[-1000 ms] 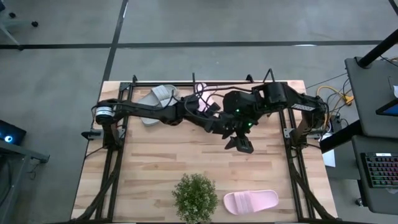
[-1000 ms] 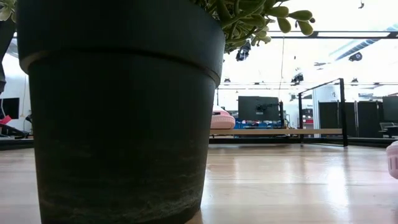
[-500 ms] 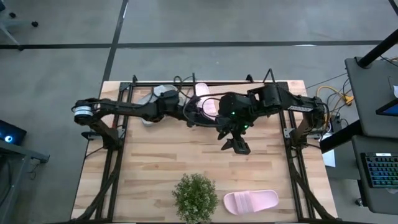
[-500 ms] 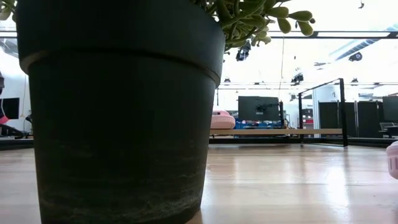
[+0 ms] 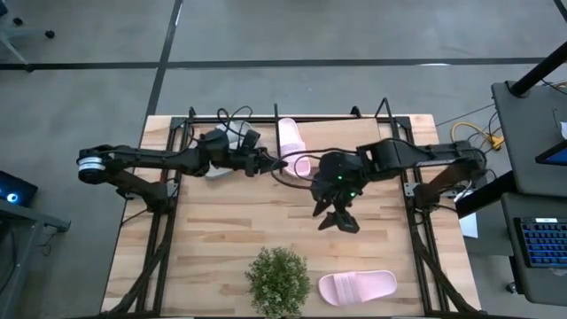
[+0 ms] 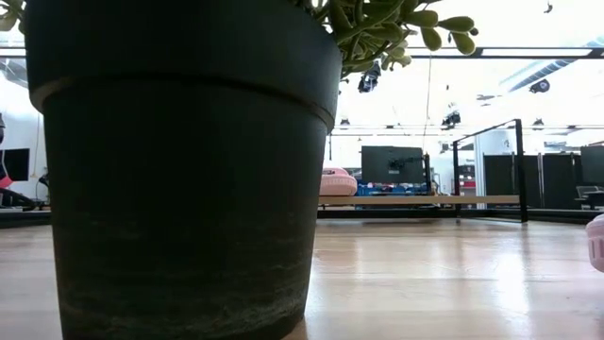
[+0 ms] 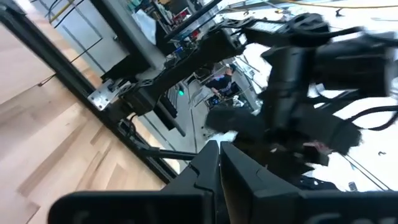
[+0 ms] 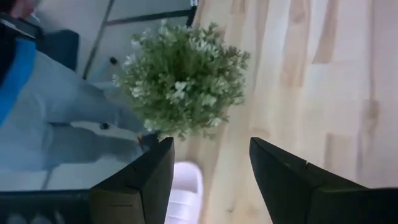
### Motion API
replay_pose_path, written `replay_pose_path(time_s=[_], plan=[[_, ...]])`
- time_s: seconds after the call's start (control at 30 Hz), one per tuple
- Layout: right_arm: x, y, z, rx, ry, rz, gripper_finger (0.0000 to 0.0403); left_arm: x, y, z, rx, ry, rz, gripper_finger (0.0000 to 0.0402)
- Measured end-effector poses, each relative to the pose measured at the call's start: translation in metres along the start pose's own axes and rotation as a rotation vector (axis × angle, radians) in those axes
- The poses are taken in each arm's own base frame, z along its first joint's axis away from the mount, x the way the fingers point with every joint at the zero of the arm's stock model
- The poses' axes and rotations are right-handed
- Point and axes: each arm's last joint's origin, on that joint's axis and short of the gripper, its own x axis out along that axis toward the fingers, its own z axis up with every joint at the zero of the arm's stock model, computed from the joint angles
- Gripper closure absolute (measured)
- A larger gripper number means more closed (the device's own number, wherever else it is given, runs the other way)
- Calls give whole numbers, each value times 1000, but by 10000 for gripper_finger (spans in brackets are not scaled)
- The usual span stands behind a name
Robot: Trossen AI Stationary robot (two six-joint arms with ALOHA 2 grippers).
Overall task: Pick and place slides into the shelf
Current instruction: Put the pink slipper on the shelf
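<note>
One pale pink slide (image 5: 291, 140) lies on the shelf (image 5: 354, 116) at the table's far edge; in the low view it shows as a pink hump (image 6: 337, 181) on the shelf board (image 6: 425, 199). A grey slide (image 5: 232, 137) lies on the shelf to its left, mostly hidden by my left arm. Another pink slide (image 5: 357, 288) (image 8: 184, 190) rests sole-down near the table's front edge. My left gripper (image 5: 280, 164) (image 7: 218, 152) is shut and empty, just left of the shelved pink slide's near end. My right gripper (image 5: 337, 220) (image 8: 208, 177) hangs open over mid-table, tilted down.
A potted plant (image 5: 279, 282) (image 8: 183, 78) stands at the front edge, left of the loose pink slide; its dark pot (image 6: 179, 170) fills most of the low view. Black frame legs (image 5: 164, 230) run along both table sides. Bare wood (image 5: 221, 221) lies between shelf and plant.
My left arm has drawn back toward the table's left edge, staying shut, and the pink slide on the shelf now shows uncovered. My right gripper has sunk a little and moved toward the near edge, still open.
</note>
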Motion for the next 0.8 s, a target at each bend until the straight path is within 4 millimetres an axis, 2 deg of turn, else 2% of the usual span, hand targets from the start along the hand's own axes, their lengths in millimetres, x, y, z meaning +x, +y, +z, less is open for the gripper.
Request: replay_pose_path(time_s=[0.17, 0.53, 0.67, 0.8], plan=[[5, 3, -24, 90, -36, 44, 202, 0, -4, 2, 4, -3, -14, 363], [19, 21, -69, 260, -142, 105, 202, 0, -4, 2, -24, 5, -17, 233], [30, 29, -84, 307, -105, 85, 202, 0, -4, 2, -24, 5, -17, 211], [44, 38, -104, 353, -42, 66, 202, 0, -4, 2, -25, 6, -17, 205]])
